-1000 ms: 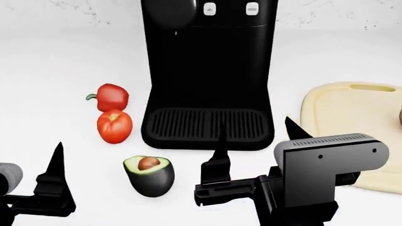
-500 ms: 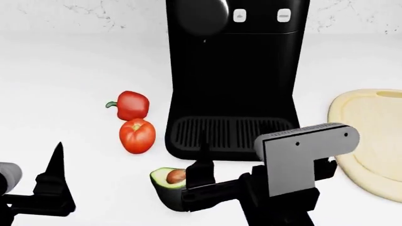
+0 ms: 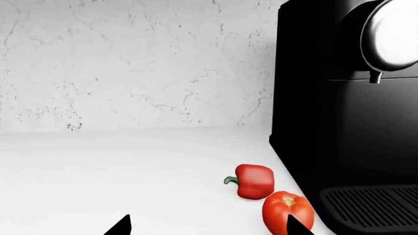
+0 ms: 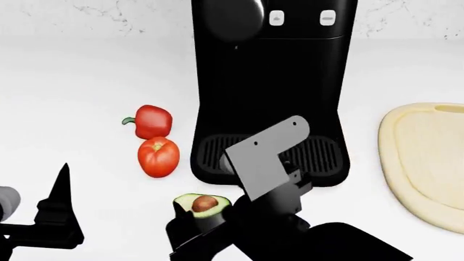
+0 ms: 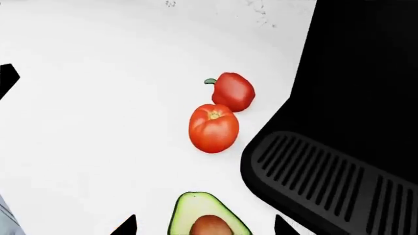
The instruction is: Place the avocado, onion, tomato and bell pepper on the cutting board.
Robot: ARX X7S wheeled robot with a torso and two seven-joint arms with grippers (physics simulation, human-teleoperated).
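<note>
While the right arm reaches across the front of the coffee machine [image 4: 268,81], its wrist tilted down, the right claw [image 5: 202,226] sits open with a fingertip on either side of the avocado [image 4: 203,205], not yet closed on it. The left claw [image 3: 202,226] hangs low at the near left, spread wide and holding nothing. On the white counter [image 4: 73,98] the cutting board [image 4: 427,157] lies at the far right, its visible part bare. The tomato [image 4: 158,156] rests left of the machine's drip tray [image 4: 268,155], with the bell pepper [image 4: 152,122] just behind it, almost touching. The avocado lies cut side up, pit showing, in front of the tray. A white marbled wall [image 3: 130,63] stands behind.
</note>
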